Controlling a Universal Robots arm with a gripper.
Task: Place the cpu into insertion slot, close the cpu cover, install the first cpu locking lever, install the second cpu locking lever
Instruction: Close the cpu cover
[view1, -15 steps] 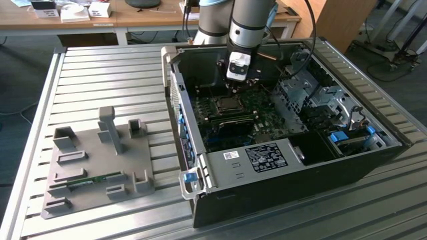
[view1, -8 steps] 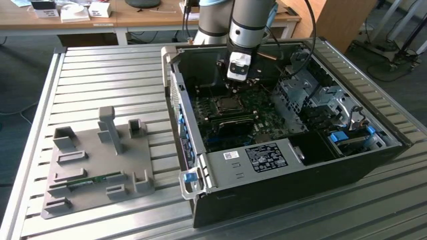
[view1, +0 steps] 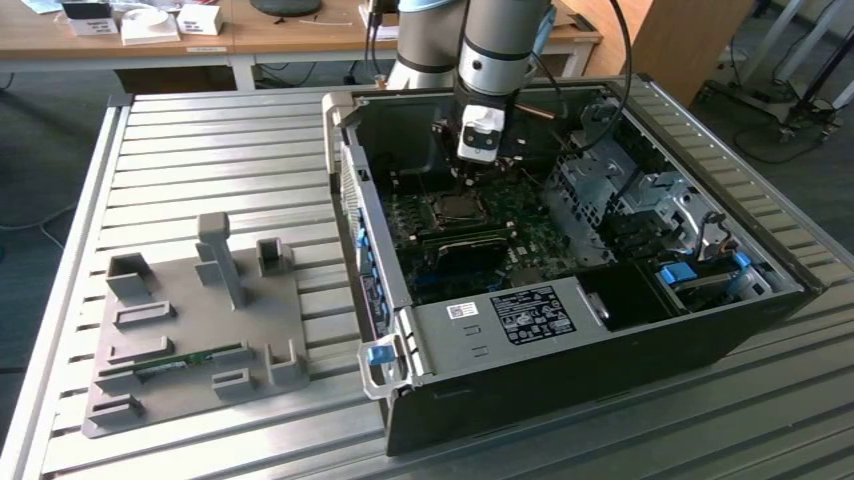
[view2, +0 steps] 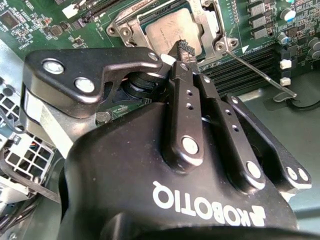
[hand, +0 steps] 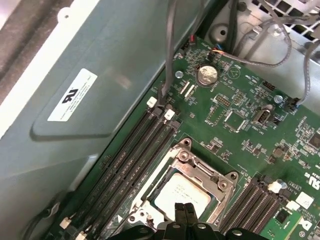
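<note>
Grey fixture plate (view1: 183, 335) lies beside the open computer case (view1: 574, 385).

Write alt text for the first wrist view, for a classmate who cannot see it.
The shut tool is at one edge of the silver-grey cpu, which sits framed by the lowered metal cpu cover on the green motherboard. Long black memory slots run along both sides, and a grey case wall with a white label stands beyond.

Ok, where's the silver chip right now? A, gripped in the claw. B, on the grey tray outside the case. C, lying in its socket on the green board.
C: the chip lies flat inside the metal-rimmed socket on the green board, and the claw sits shut at its edge, holding nothing.
</note>
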